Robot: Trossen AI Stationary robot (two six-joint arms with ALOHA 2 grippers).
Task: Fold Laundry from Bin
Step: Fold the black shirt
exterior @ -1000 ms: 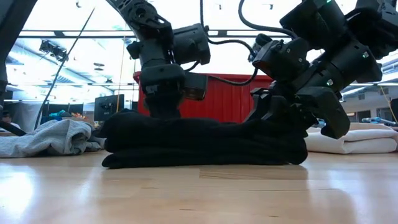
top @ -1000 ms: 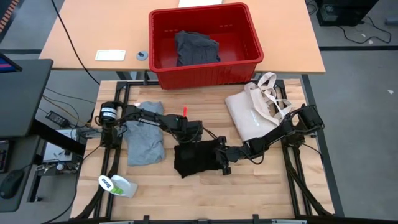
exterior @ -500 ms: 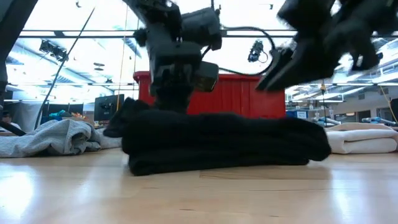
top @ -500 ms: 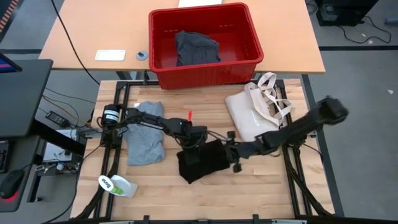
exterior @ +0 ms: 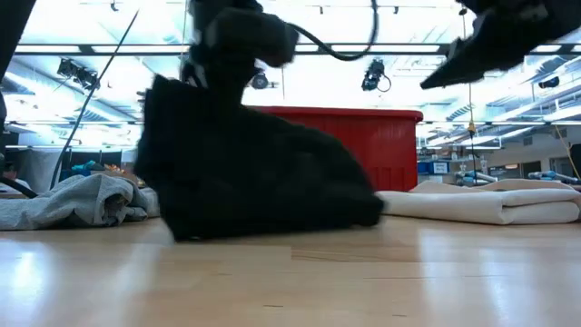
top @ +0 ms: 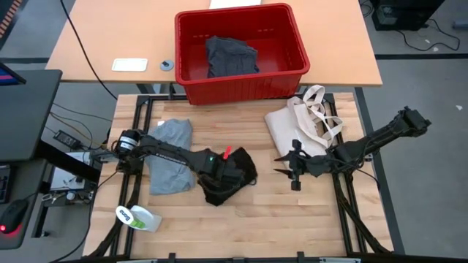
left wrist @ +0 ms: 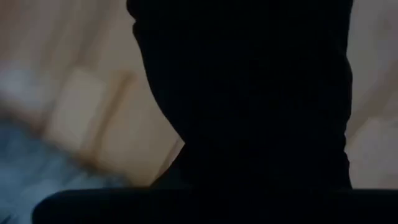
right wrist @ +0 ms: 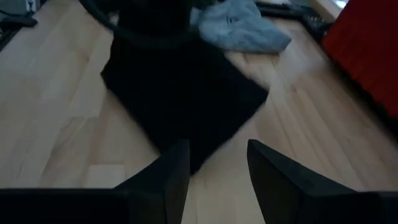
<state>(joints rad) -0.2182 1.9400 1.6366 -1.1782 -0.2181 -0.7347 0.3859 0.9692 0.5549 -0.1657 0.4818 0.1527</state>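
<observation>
the left gripper (top: 228, 169) pinches the black garment (top: 227, 175), hanging over the wooden table (top: 241, 226) near the grey t-shirt (top: 170, 157). the right gripper (top: 287, 165) hangs apart, fingers (right wrist: 168, 180) spread, empty (beside the tote bag (top: 296, 131)). the red bin (top: 240, 51) holds grey cloth.

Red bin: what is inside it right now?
The red bin holds one crumpled dark grey garment, lying toward its middle on the bare red floor. Anything beneath that garment is covered and cannot be seen. No end effector is in the bin.
</observation>
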